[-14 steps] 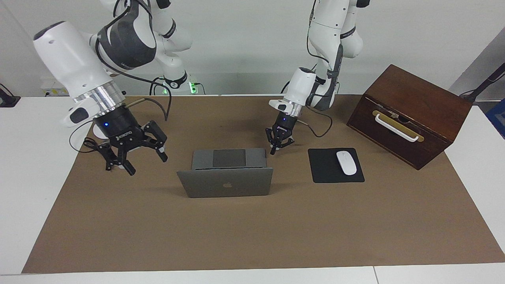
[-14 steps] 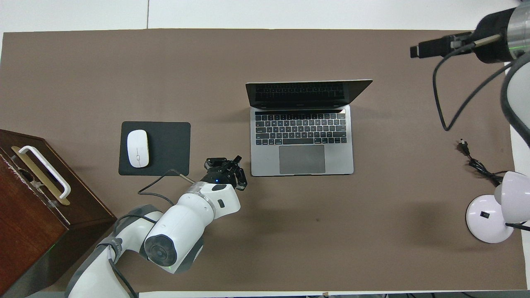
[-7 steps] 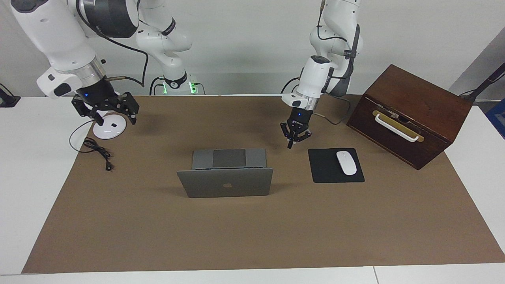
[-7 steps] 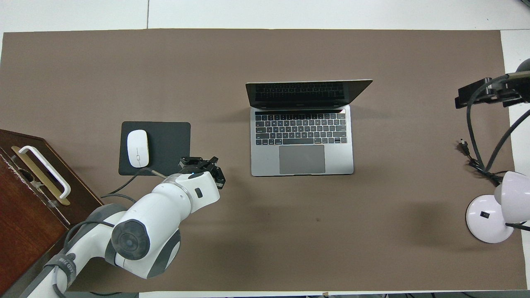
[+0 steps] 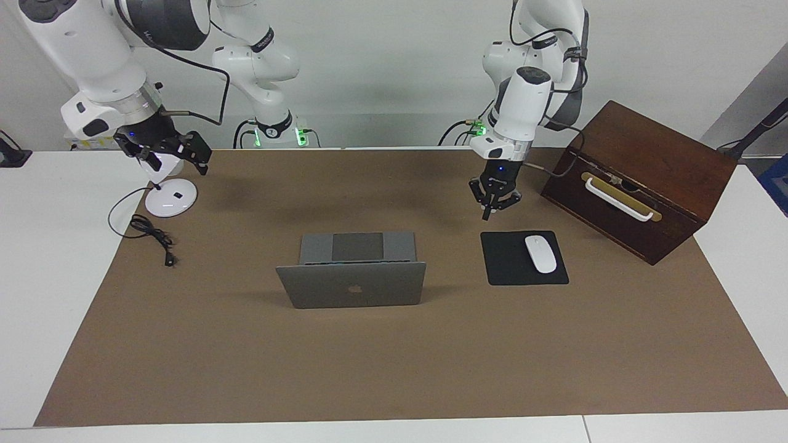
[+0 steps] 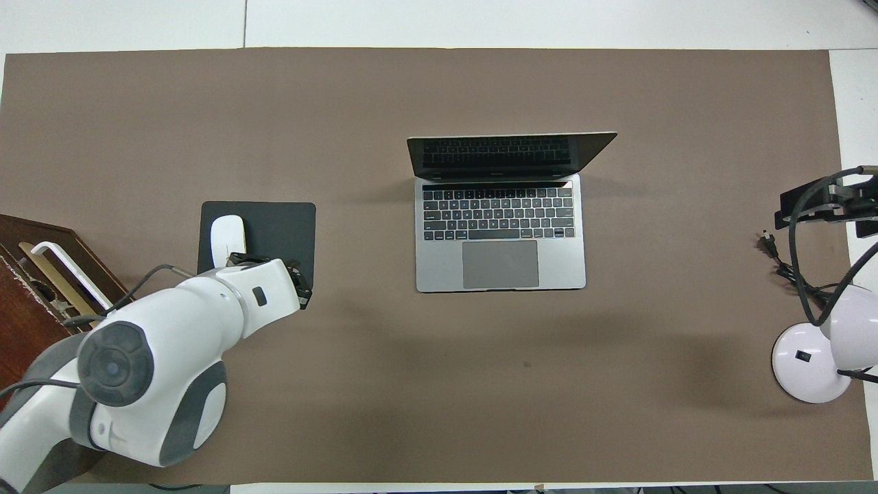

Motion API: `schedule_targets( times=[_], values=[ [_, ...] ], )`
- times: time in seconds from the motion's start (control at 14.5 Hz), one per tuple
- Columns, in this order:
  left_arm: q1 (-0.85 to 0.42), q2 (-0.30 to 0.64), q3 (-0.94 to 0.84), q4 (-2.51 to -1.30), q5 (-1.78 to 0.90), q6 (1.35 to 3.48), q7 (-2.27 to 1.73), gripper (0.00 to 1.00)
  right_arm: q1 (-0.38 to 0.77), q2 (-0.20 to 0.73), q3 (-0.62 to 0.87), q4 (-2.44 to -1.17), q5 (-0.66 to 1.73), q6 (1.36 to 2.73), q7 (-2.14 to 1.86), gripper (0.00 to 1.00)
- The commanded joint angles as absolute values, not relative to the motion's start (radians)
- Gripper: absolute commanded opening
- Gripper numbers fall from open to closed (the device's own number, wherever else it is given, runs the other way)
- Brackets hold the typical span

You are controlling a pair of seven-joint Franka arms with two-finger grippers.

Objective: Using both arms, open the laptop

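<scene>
The silver-grey laptop (image 5: 351, 286) stands open in the middle of the brown mat, lid upright with its logo facing away from the robots. The overhead view shows its keyboard and trackpad (image 6: 501, 233). My left gripper (image 5: 492, 206) is closed and empty, raised over the mouse pad's edge nearest the robots. In the overhead view (image 6: 291, 278) its wrist mostly hides it. My right gripper (image 5: 166, 161) is open and empty, raised over the white lamp at the right arm's end of the table. It also shows in the overhead view (image 6: 820, 202). Neither gripper touches the laptop.
A black mouse pad (image 5: 511, 264) with a white mouse (image 5: 540, 253) lies beside the laptop toward the left arm's end. A dark wooden box (image 5: 652, 160) with a white handle stands past it. A white lamp base (image 5: 171, 202) and black cable (image 5: 151, 234) lie at the right arm's end.
Both arms have drawn away from the laptop. The left gripper moved from the laptop's corner to over the mouse pad. The right gripper swung out over the lamp. The laptop has not moved.
</scene>
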State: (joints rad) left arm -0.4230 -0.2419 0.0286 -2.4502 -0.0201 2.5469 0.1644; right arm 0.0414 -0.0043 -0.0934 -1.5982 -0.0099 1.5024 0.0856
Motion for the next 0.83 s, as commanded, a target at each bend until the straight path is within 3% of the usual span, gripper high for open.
schedule_targets(
  times=[0.0,0.48,0.62,0.69,0.76],
  values=[
    [-0.376,-0.271,0.023,-2.341,-0.014,2.343,0.183,0.00,0.037,-0.038,-0.081,-1.602,-0.029,1.523,0.089,1.00],
    [-0.275,-0.268,0.023,-2.166,-0.012,2.091,0.179,0.01,0.028,-0.035,-0.084,-1.580,-0.037,1.559,-0.024,1.00],
    [-0.252,-0.264,0.025,-2.134,-0.006,2.043,0.172,0.26,0.028,-0.035,-0.084,-1.583,-0.034,1.566,-0.044,1.00],
    [-0.232,-0.261,0.025,-2.114,-0.006,2.022,0.170,0.46,0.028,-0.035,-0.084,-1.586,-0.034,1.587,-0.066,1.00],
    [-0.216,-0.258,0.025,-2.096,-0.006,2.004,0.161,0.90,0.029,-0.035,-0.084,-1.585,-0.032,1.598,-0.093,1.00]
  ],
)
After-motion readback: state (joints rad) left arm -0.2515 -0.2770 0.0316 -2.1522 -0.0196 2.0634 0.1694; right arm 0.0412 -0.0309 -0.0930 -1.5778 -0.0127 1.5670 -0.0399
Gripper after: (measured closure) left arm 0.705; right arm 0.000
